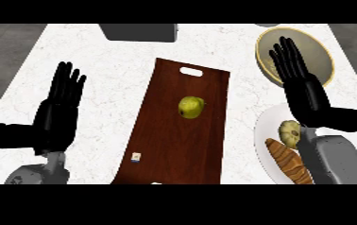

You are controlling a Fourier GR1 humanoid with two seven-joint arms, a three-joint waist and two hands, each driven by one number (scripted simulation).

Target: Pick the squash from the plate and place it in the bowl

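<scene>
Squash [289, 132] sits on plate [263, 129] beside a croissant [288, 161], ungrasped. Right hand [303, 89] hovers flat-fingered above, partly over the bowl [317, 42]; left hand [59, 108] rests open. We judge pick not begun: next, lower and curl round squash.

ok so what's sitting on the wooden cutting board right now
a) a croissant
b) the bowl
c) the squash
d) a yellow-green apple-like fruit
d: a yellow-green fruit lies near the middle of the cutting board, while the squash sits on the plate at the right and the bowl stands on the counter beyond it.
</scene>
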